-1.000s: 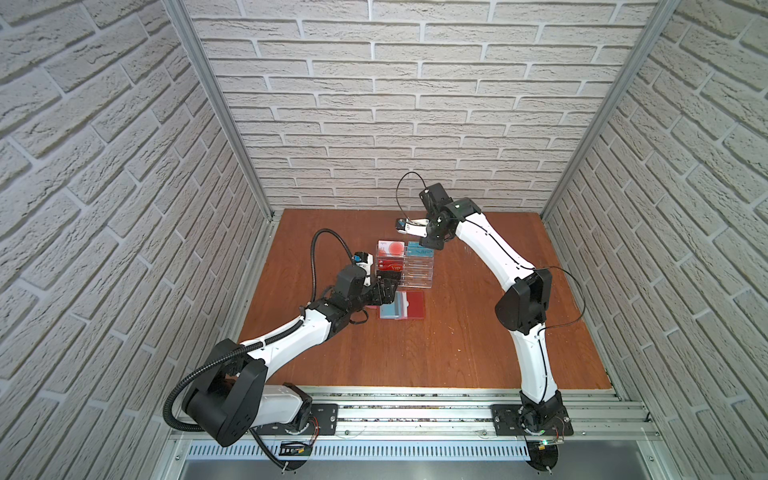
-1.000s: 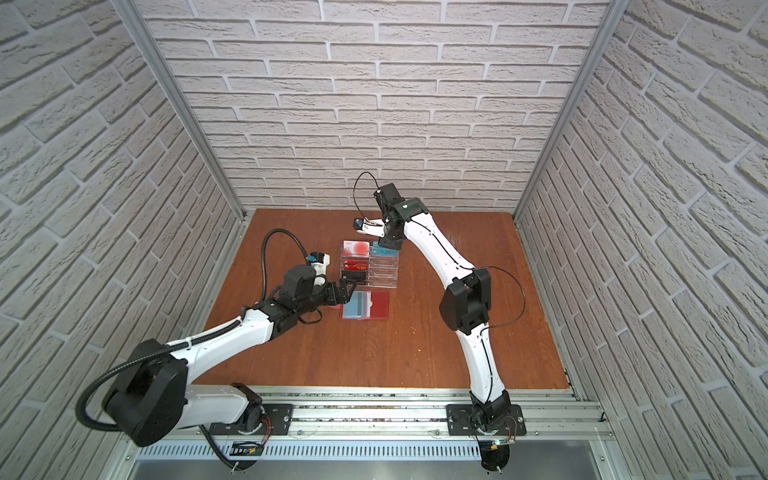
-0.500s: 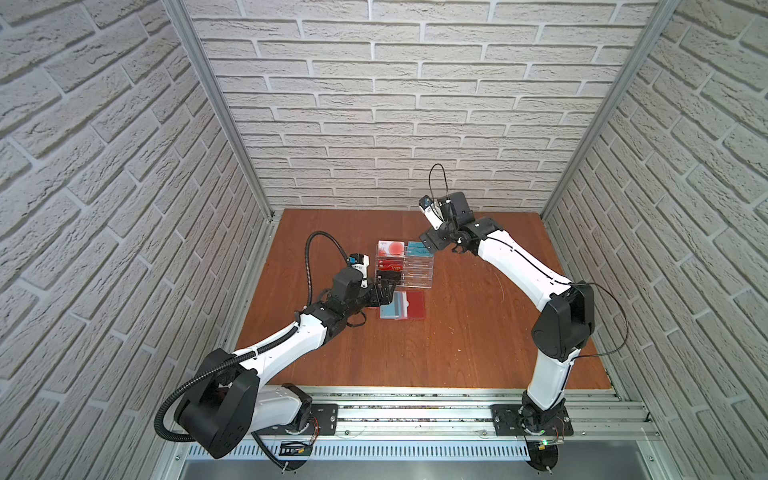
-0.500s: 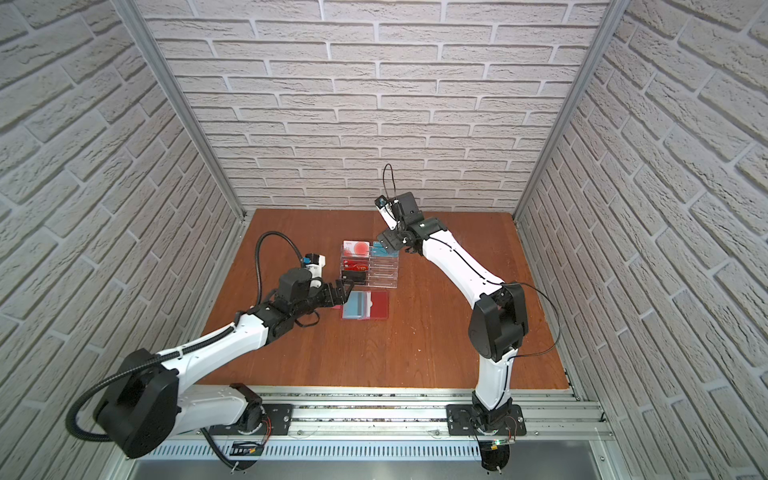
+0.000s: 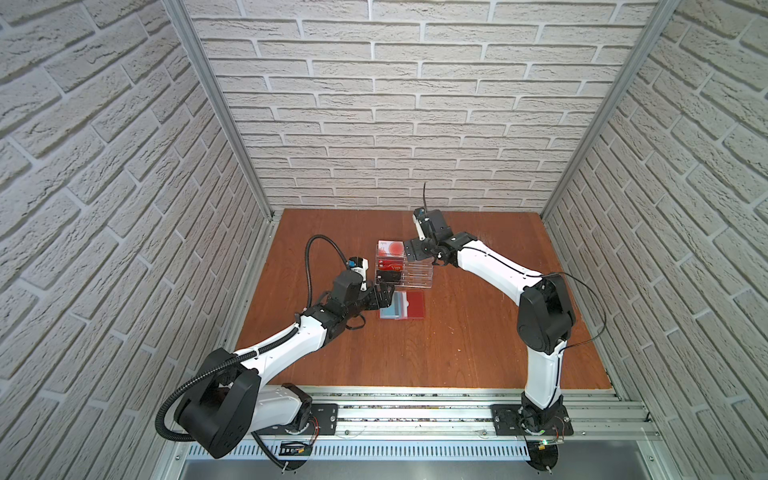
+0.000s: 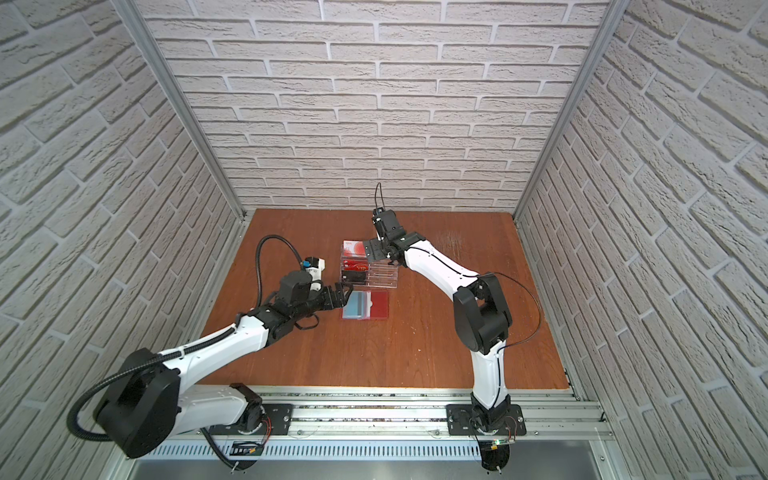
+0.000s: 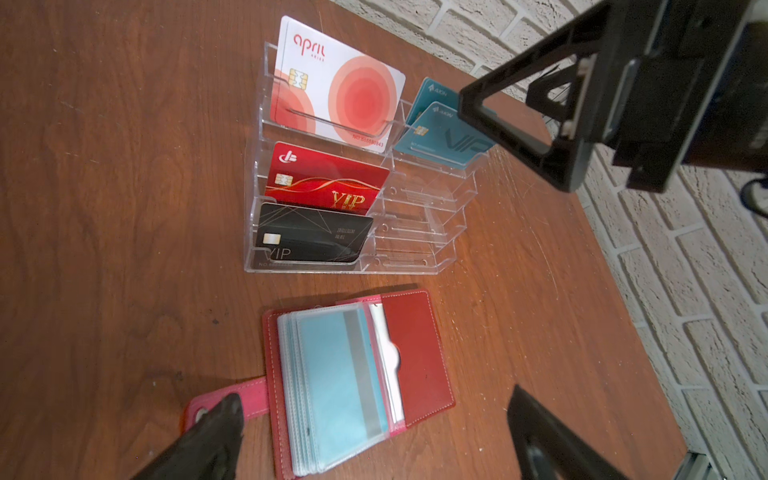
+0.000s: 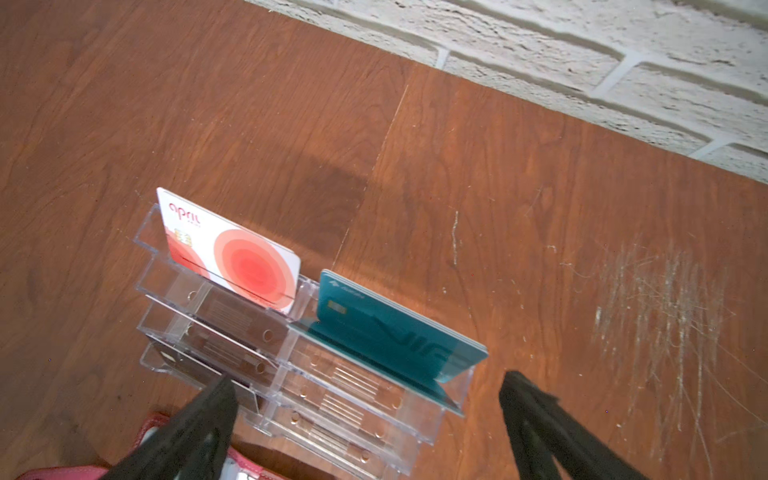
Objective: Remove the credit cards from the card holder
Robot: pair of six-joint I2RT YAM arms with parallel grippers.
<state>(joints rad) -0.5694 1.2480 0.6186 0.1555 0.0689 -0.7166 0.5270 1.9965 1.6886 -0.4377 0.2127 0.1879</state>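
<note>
The red card holder [image 5: 415,305] [image 6: 379,305] [image 7: 415,353] lies open on the table, its clear sleeve pages fanned. The top sleeve holds a pale teal credit card [image 7: 332,374], striped back up. My left gripper [image 5: 384,293] [image 6: 338,294] [image 7: 372,401] is open, straddling the holder's near end, with one finger [image 7: 216,432] over the pink snap tab [image 7: 257,399]. My right gripper [image 5: 413,249] [image 6: 371,249] [image 8: 370,382] is open and empty above the clear stand's back right tier. Two teal VIP cards [image 7: 440,137] [image 8: 395,332] stand there.
The clear tiered acrylic stand [image 5: 417,274] [image 6: 382,274] [image 7: 415,224] [image 8: 332,399] sits just behind the holder. Its left column carries a white "april" card [image 7: 336,91] [image 8: 232,257], a red VIP card [image 7: 324,183] and a black VIP card [image 7: 311,237]. The back wall is close behind.
My right gripper has opened wider and its wrist has turned and moved in a little over the stand's top right tier. The left arm has barely moved.
</note>
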